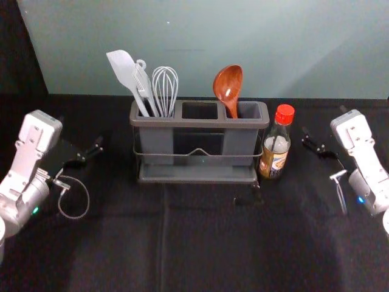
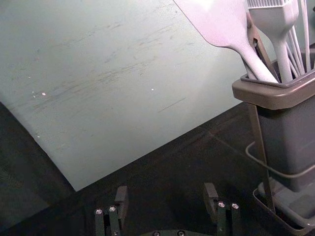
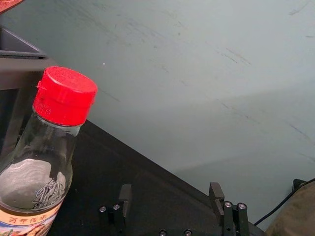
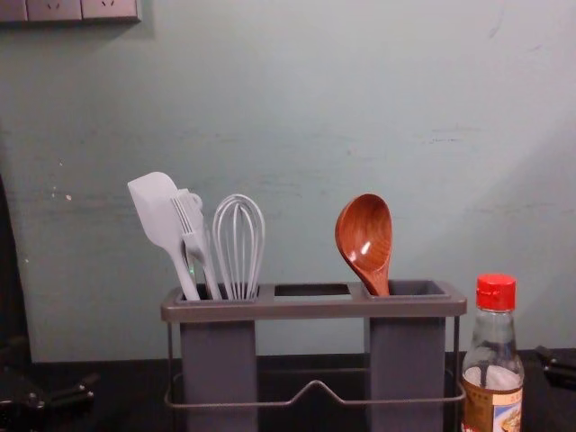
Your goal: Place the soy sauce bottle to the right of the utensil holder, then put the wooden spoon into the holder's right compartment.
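1. Firstly, we locate the soy sauce bottle [image 1: 279, 145]: upright on the table [image 1: 200, 243], just beside the right end of the utensil holder [image 1: 200, 123]. We cannot tell whether the two touch.
2. We inspect the label [image 3: 29, 221]. An orange band carries small characters above a picture of food; the characters are too small for us to read reliably, and the right wrist view cuts off the lower part. Pale, script-like characters mark the glass above it. We can confirm no brand name.
3. We find the wooden spoon [image 1: 228, 85] in the holder's right compartment, bowl up; the compartment wall hides the lower handle.
4. The left compartment holds a spatula [image 4: 155, 211], a whisk [image 4: 238, 243] and a brush [image 2: 275, 22], their lower ends hidden. A darker tool [image 2: 261, 46] behind the spatula is partly covered; we cannot identify it.
5. At the chest view's upper left, we note a socket panel [image 4: 67, 10], cut off by the edge.
6. Left gripper [image 1: 91, 152]: left of the holder, fingers apart, nothing between them.
7. Right gripper [image 1: 310, 141]: right of the bottle, fingers apart, nothing between them.
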Controlling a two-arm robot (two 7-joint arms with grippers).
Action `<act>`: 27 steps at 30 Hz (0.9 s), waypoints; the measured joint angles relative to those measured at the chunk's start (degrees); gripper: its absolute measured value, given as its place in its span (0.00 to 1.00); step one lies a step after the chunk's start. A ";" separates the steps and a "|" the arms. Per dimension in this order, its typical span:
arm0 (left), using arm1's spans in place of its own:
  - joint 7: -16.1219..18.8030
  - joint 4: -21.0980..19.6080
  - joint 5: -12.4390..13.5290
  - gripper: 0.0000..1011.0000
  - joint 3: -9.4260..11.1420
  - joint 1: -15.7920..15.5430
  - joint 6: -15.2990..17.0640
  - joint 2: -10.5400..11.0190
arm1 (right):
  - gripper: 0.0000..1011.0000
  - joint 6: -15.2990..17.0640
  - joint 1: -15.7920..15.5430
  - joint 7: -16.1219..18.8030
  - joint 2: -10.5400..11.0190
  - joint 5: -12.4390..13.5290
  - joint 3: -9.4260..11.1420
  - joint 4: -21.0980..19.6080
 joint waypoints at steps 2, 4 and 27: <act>0.00 0.00 0.00 0.99 0.00 0.00 0.00 0.00 | 0.99 0.01 0.00 0.01 0.00 -0.01 0.00 -0.01; 0.00 0.00 0.00 0.99 0.00 0.00 0.00 0.00 | 0.99 0.01 0.00 0.01 0.00 -0.03 0.00 -0.01; 0.00 0.00 0.00 0.99 0.00 0.00 0.00 0.00 | 0.99 0.01 0.00 0.05 0.00 -0.05 0.00 -0.02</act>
